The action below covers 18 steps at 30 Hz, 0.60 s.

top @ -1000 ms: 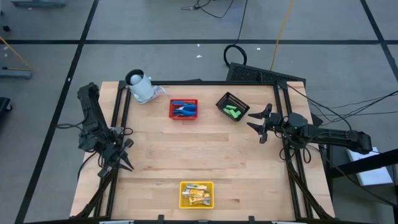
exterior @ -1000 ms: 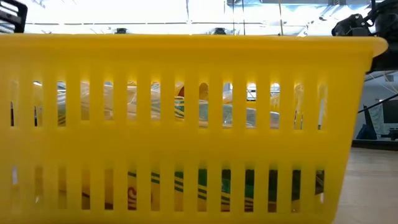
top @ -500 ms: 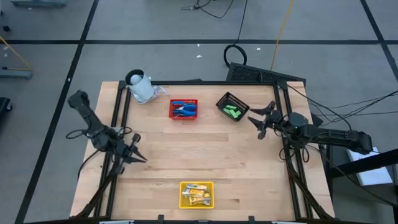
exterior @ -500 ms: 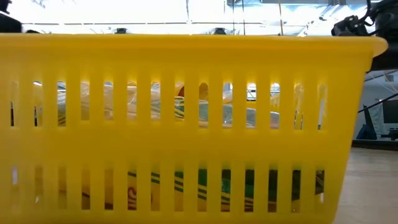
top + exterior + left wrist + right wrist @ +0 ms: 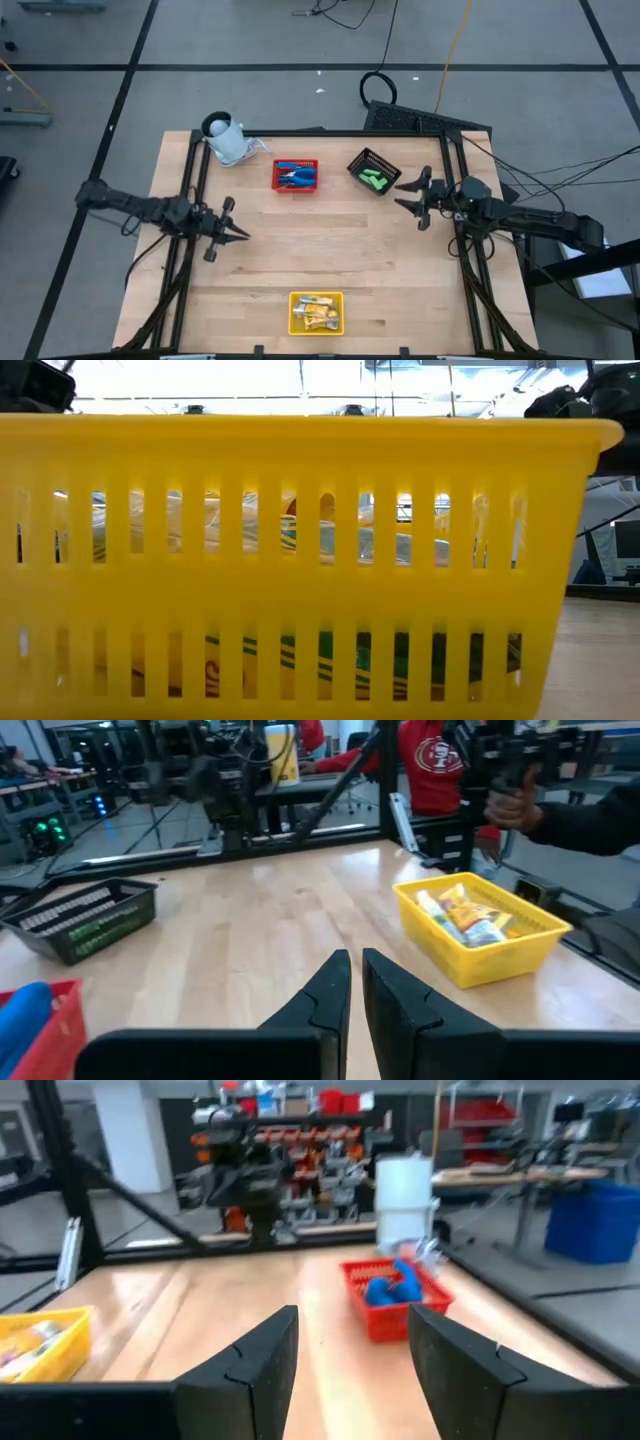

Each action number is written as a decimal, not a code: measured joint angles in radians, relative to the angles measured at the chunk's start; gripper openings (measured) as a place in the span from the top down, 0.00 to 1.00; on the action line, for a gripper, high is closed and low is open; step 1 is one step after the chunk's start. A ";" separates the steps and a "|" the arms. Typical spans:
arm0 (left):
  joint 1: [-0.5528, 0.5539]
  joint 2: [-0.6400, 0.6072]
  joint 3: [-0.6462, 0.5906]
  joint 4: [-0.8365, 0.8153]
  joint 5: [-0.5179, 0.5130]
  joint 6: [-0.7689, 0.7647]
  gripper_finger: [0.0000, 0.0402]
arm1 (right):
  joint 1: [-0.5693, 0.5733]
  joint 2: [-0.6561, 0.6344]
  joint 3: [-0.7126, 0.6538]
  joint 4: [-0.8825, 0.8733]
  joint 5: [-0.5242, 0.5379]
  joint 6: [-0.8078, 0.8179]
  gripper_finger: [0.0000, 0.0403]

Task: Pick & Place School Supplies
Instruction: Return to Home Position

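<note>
Left tool [image 5: 238, 232] closed, right tool [image 5: 401, 196] open; one red basket [image 5: 295, 163], one black basket [image 5: 358, 160], one yellow basket [image 5: 293, 312]

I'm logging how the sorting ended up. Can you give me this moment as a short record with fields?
red basket: back of the table, holds the blue-handled tools
black basket: right of it, holds the green blocks
yellow bin: front edge, holds the crayon boxes
left gripper: shut, empty, above the table's left side
right gripper: open, empty, above the right side
</note>
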 joint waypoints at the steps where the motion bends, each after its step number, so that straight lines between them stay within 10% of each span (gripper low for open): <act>1: 0.039 0.000 0.000 0.000 0.033 0.003 0.91 | 0.009 0.011 0.000 -0.002 -0.004 0.006 0.55; 18: 0.421 0.000 0.001 0.015 0.326 0.020 0.91 | 0.244 0.018 -0.001 0.032 0.209 -0.077 0.55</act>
